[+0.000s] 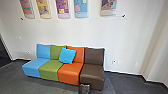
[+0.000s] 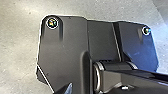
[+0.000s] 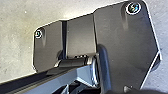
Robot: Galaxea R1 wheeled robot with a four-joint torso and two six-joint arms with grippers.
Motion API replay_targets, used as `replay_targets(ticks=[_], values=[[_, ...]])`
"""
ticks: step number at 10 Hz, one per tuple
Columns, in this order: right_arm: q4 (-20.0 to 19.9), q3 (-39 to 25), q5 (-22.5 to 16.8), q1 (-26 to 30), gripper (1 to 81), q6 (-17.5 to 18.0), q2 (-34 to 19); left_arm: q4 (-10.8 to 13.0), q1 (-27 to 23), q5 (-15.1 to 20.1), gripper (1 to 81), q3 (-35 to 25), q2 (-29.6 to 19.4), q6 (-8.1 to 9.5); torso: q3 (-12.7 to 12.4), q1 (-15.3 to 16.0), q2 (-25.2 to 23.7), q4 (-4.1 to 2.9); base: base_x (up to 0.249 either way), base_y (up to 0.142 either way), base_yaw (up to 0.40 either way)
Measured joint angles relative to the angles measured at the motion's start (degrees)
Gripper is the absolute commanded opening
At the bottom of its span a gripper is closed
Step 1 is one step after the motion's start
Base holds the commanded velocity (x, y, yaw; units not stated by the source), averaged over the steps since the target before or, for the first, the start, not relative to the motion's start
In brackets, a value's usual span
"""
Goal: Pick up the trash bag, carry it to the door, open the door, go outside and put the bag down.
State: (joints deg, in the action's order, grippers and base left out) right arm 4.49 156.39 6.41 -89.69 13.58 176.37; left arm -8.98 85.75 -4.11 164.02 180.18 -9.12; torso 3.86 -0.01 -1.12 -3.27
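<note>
Both wrists aimed at robot's dark plate [image 2: 66, 42], grey floor [image 2: 18, 45] around. Can't tell from here if either gripper is wide or narrow.

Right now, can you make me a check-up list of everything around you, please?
Surface: smooth dark grey floor.
Job's things: trash bag, nothing seen; whether the dark area at the left edge is a doorway, cannot tell.
Clutter: square bright-blue cushion leaning on the blue, green, orange and brown seat row; small dark object in front of its brown end, unclear.
Grippers: open or shut, cannot tell.
Cables: nothing seen.
Surroundings: plain white wall, colourful panels above the seats.
</note>
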Motion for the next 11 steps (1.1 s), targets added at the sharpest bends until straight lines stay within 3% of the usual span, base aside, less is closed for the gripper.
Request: replay_targets(ticks=[4,11], values=[[0.0,0.0,0.0,0.0,81.1,0.0,0.0,0.0,0.0,0.0,81.1,0.0,0.0,0.0,0.0,0.0,0.0,0.0,0.105,-0.071,0.0],[0.0,0.0,0.0,0.2,81.1,-0.3,0.0,0.0,0.0,-0.1,81.1,0.0,0.3,0.0,0.0,0.0,0.0,0.0,0.105,0.0,0.0]])
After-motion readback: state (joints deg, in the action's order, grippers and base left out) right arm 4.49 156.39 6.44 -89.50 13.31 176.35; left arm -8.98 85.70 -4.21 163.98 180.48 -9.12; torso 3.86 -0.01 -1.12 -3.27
